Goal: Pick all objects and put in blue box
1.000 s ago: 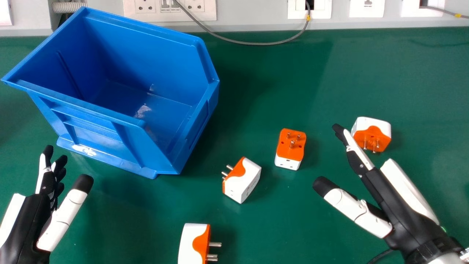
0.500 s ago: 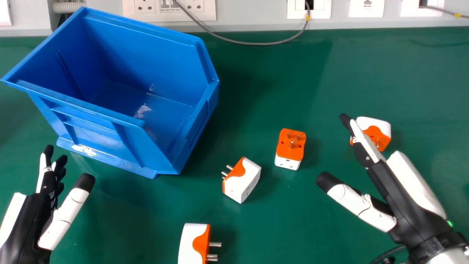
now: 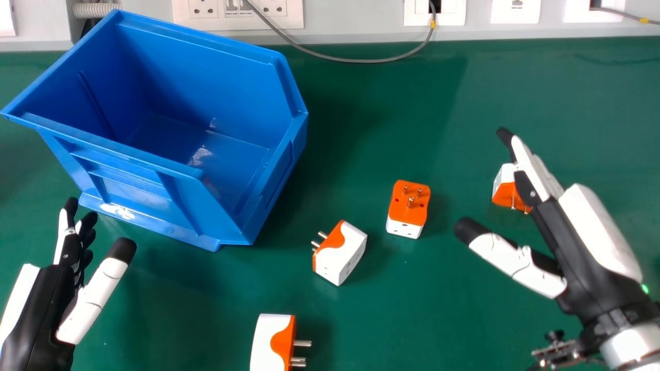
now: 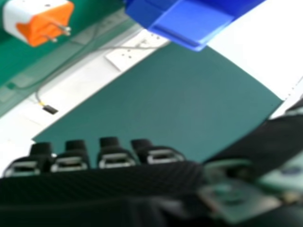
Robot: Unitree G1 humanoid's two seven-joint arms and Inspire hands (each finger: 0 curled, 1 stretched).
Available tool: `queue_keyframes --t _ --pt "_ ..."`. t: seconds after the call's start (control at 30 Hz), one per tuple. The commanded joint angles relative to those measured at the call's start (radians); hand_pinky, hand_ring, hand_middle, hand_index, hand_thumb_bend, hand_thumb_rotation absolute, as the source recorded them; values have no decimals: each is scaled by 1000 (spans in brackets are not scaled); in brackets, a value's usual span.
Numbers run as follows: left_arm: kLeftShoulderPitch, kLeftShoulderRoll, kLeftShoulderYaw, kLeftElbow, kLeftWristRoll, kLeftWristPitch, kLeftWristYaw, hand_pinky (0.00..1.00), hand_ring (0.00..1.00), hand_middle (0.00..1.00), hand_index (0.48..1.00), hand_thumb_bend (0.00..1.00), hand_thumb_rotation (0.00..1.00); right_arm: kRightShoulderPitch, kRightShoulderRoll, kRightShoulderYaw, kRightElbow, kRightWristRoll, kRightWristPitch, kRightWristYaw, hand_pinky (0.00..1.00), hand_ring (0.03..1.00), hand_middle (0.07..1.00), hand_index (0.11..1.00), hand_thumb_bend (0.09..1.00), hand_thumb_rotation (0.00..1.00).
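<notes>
My right hand point(image 3: 562, 242) is open at the right of the head view, its fingers partly covering an orange and white plug adapter point(image 3: 505, 188). In the right hand view this hand point(image 4: 111, 158) shows its fingertips, with an adapter point(image 4: 40, 21) and part of the blue box point(image 4: 189, 23) beyond. Three other adapters lie on the table: one prongs-up point(image 3: 409, 206), one on its side point(image 3: 341, 252), one near the front edge point(image 3: 271, 342). The blue box point(image 3: 232, 206) stands at the back left, no adapter visible inside. My left hand point(image 3: 51, 293) is open in front of it.
Behind the green table point(image 3: 392, 129) runs a pale wall strip with sockets point(image 3: 238, 14). A grey cable point(image 3: 361, 61) loops down onto the table's back edge, right of the box.
My right hand has moved away toward the back right, across the far adapter, and now hides its right part. The left hand has shifted slightly forward. The adapters and box have stayed put.
</notes>
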Motion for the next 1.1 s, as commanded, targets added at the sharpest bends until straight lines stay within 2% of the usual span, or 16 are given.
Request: queue_keyframes --t 0.0,0.13,0.3,0.47,0.57,0.7,0.83,0.97,1.07 --pt "-7 0 -1 -3 -2 -15 4 1000 1000 1000 1000 873 852 -43 -20 -21 8 -5 -4 -21 1000 1000 1000 1000 461 921" --pt "-5 -3 -3 -14 2 -10 9 1000 1000 1000 1000 879 852 -81 -34 -27 48 -37 -15 -47 1000 1000 1000 1000 461 914" --pt "-10 -3 -5 -5 -2 -8 7 999 1000 1000 1000 882 851 -91 -39 -25 75 -50 -19 -74 1000 1000 1000 1000 461 909" --pt "-11 -3 -12 -14 4 -3 10 997 1000 1000 1000 887 850 -100 -39 -28 81 -52 7 -72 1000 1000 1000 1000 466 907" --pt "-17 -1 -13 -7 -1 -3 8 996 1000 1000 1000 891 848 -114 -45 -31 95 -48 16 -67 1000 1000 1000 1000 471 907" --pt "-17 -8 -16 -21 -13 8 6 997 1000 1000 1000 893 843 -141 -65 -32 120 -52 31 -59 1000 1000 1000 1000 471 904" --pt "-23 -10 -18 -15 -12 5 5 998 1000 1000 1000 894 838 -176 -92 -29 146 -60 50 -49 1000 1000 1000 1000 470 900" --pt "-21 -9 -16 -21 -16 7 2 998 1000 1000 1000 888 834 -231 -132 -13 193 -86 80 -32 1000 1000 1000 1000 471 889" --pt "-23 -9 -17 -20 -10 9 7 997 1000 1000 1000 889 831 -274 -164 6 231 -112 104 -8 1000 1000 1000 1000 472 875"
